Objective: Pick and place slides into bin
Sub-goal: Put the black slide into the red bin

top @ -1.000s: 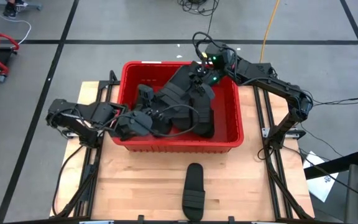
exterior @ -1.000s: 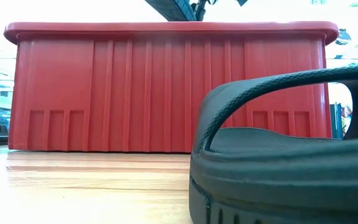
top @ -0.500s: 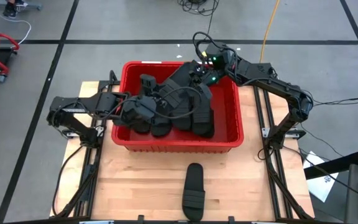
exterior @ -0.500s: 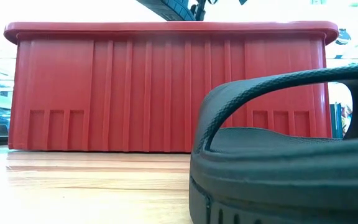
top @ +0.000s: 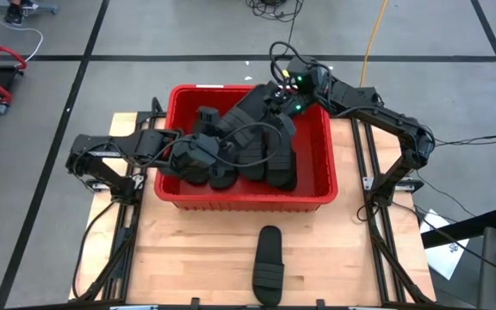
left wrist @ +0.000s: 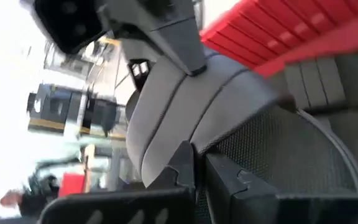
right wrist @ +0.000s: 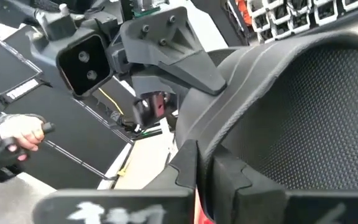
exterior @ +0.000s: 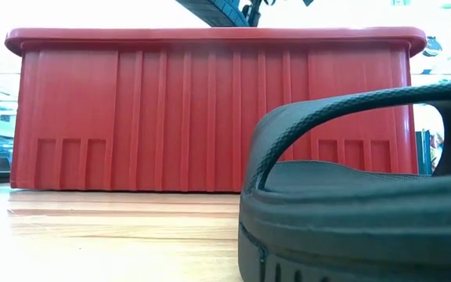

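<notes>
Matt rubber, glossy plastic, pale wood

My slides (top: pixel 268 263) look matt, textured rubber; the bin (top: pixel 317 138) is smooth red plastic; the counter (top: pixel 196 258) is light grained wood.

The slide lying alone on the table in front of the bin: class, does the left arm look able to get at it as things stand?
Probably not right away. The left gripper is shut on a slide over the bin. The lone slide lies open on the table, nothing covering it.

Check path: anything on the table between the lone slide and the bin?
Nothing visible. The slide lies alone on bare wood just in front of the bin; only the bin's near wall separates them. Both grippers are busy over the bin, shut on slides there.
</notes>
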`<act>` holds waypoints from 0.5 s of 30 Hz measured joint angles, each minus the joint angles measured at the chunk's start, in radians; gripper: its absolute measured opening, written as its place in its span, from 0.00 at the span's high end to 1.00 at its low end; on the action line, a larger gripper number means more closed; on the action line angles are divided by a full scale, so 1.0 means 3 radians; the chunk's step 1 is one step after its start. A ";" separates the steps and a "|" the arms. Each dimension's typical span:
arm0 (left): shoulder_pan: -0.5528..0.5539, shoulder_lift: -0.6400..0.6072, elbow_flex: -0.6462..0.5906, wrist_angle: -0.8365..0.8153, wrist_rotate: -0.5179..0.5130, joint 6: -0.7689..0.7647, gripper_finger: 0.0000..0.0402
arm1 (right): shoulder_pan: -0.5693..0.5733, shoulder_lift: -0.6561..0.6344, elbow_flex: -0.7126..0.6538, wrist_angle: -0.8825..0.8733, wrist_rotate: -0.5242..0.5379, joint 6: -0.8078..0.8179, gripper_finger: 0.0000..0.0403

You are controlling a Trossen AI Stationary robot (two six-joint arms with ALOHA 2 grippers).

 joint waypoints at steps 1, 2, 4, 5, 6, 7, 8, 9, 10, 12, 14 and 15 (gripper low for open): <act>-0.0014 0.0006 -0.0003 0.0041 -0.0073 -0.0128 0.99 | -0.0019 -0.0004 0.0003 -0.0027 0.0014 -0.0049 0.97; -0.0031 0.0012 -0.0005 0.0070 -0.0157 -0.0249 0.99 | -0.0044 -0.0005 0.0005 -0.0043 0.0021 -0.0101 0.97; -0.0085 0.0022 -0.0008 0.0101 -0.0294 -0.0391 0.99 | -0.0097 -0.0005 0.0006 -0.0045 -0.0007 -0.0155 0.94; -0.0119 0.0022 -0.0008 0.0111 -0.0357 -0.0434 0.99 | -0.0123 -0.0005 0.0007 -0.0039 -0.0027 -0.0163 0.93; -0.0157 0.0022 -0.0008 0.0115 -0.0422 -0.0485 0.99 | -0.0149 -0.0005 0.0007 -0.0029 -0.0034 -0.0179 0.91; -0.0193 0.0022 -0.0008 0.0116 -0.0477 -0.0543 1.00 | -0.0172 -0.0005 0.0009 -0.0019 -0.0052 -0.0211 0.90; -0.0222 0.0023 -0.0008 0.0118 -0.0508 -0.0608 1.00 | -0.0192 -0.0005 0.0010 -0.0016 -0.0078 -0.0247 0.88; -0.0249 0.0024 -0.0008 0.0115 -0.0525 -0.0673 1.00 | -0.0205 -0.0007 0.0010 -0.0007 -0.0101 -0.0260 0.85; -0.0275 0.0025 -0.0008 0.0112 -0.0551 -0.0735 1.00 | -0.0218 -0.0022 0.0010 0.0020 -0.0107 -0.0260 0.82; -0.0316 0.0059 -0.0006 0.0116 -0.0639 -0.0843 1.00 | -0.0237 -0.0044 0.0010 0.0124 -0.0100 -0.0253 0.76; -0.0343 0.0072 -0.0006 0.0061 -0.0735 -0.0970 1.00 | -0.0242 -0.0076 0.0010 0.0247 -0.0041 -0.0214 0.68; -0.0355 0.0071 -0.0006 0.0040 -0.0742 -0.1027 1.00 | -0.0260 -0.0095 0.0007 0.0283 0.0022 -0.0199 0.64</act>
